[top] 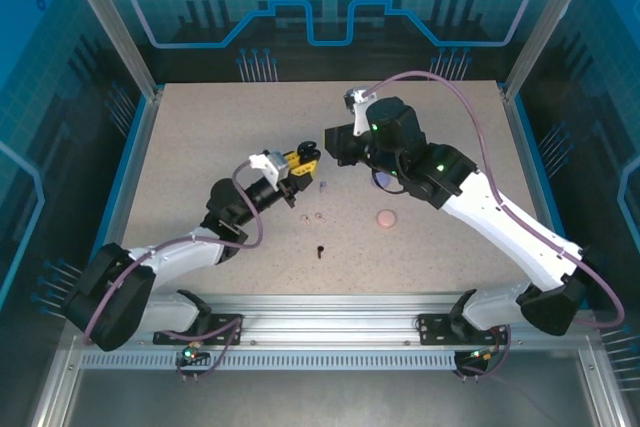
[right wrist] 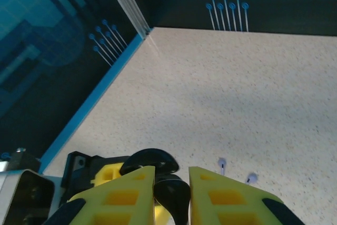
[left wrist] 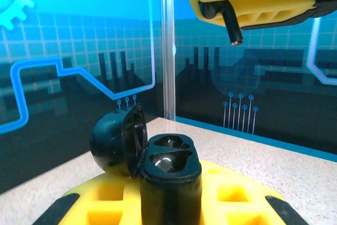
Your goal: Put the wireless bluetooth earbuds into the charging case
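**Earbuds: first black one poised over the open case, none seated yet**

At the left of my screen, the left gripper (top: 292,164) is clamped around the small black plastic charging case (left wrist: 169,183) and holds it upright above the middle of the speckled beige table surface (top: 200,147). The domed lid (left wrist: 113,140) is hinged back to the left. From the left wrist camera, both moulded wells look empty to me, though their gloss makes that hard to confirm.

Toward the near edge from that, two tiny pale pink earbuds (top: 314,217) lie side by side on the surface. A lone black short-stemmed earbud (top: 320,250) lies a little nearer the near edge. Two lavender earbuds (right wrist: 222,164) lie close together, a little toward the far edge from the pink pair.

The right gripper (right wrist: 171,185) has its yellow fingers pinched on the second black earbud (left wrist: 230,22), stem pointing down. It hangs above the open case and slightly off to one side, clear of the wells.

Further right, a round pale pink case (top: 386,218) sits closed on the surface.

My read is that the task has barely begun. One bud is picked and aligned but not inserted. Its black partner and the pink and lavender pairs are all untouched. Next I need a careful descent into the matching well.
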Controlling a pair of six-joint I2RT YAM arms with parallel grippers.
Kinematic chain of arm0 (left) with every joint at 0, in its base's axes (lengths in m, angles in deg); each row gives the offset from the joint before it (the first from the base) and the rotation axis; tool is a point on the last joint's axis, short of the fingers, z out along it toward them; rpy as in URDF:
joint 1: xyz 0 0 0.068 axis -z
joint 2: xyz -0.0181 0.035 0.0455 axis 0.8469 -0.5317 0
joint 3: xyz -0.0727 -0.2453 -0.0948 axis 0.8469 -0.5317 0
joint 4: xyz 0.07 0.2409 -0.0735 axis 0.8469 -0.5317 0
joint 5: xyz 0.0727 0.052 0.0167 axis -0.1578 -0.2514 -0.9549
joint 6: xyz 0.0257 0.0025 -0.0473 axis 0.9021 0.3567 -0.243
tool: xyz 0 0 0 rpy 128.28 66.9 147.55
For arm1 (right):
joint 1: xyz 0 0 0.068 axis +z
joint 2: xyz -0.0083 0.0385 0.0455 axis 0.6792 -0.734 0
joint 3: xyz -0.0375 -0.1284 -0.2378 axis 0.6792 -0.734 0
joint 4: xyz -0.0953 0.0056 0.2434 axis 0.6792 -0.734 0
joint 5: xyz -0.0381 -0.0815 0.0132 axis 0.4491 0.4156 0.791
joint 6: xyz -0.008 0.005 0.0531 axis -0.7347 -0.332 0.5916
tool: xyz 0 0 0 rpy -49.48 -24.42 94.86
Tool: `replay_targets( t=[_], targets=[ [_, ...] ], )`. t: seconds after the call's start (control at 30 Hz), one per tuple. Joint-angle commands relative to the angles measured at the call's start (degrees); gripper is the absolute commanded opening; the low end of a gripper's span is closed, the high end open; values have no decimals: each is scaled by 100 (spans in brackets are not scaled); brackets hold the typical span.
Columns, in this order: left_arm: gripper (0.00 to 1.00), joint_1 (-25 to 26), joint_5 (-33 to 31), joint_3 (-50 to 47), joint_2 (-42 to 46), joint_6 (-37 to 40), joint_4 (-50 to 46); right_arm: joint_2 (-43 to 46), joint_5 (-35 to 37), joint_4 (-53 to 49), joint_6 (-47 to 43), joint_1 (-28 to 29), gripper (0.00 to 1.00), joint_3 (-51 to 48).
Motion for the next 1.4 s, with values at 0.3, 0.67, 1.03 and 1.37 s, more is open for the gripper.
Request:
replay_targets(
  t=[0.3, 0.67, 1.03, 1.37],
  targets=[
    [0, 107, 610, 607, -205, 679, 141, 670, -627, 1516, -654, 29, 20, -1020],
    [0, 106, 664, 602, -205, 609, 158, 492, -442, 2008, -629, 262, 20, -1248],
    [0, 118, 664, 607, -136, 559, 165, 278, -374, 2134, -606, 270, 19, -1302],
    [0, 120, 690, 630, -30, 517, 140, 222, -235, 2276, -563, 211, 18, -1509]
  ],
)
